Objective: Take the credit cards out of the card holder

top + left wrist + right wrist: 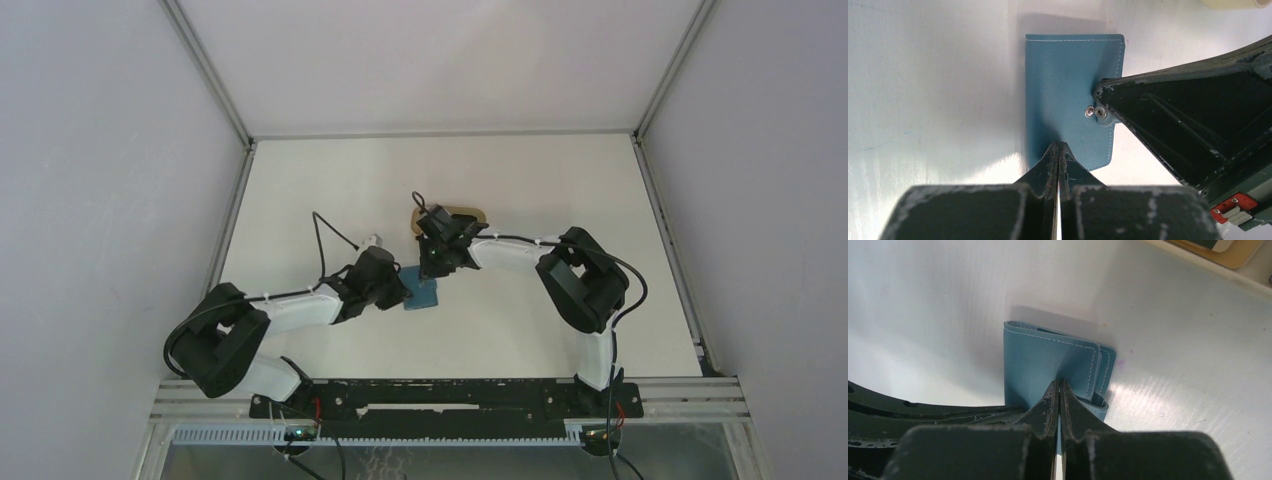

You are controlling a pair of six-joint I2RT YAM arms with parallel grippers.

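The teal-blue card holder (424,294) lies folded shut on the white table between my two grippers. In the left wrist view the card holder (1063,75) lies flat with its snap tab (1104,120) on the right edge. My left gripper (1058,146) is shut, its tips resting on the holder's near edge. My right gripper (1059,383) is shut too, its tips on the cover of the card holder (1038,355) beside the tab; it enters the left wrist view from the right as dark fingers (1168,110). No credit cards show; they are hidden.
A beige oval tray (472,213) sits just behind the right gripper; its rim shows in the right wrist view (1243,257) and the left wrist view (1233,3). Grey walls enclose the table on three sides. Both arms meet at the table's middle.
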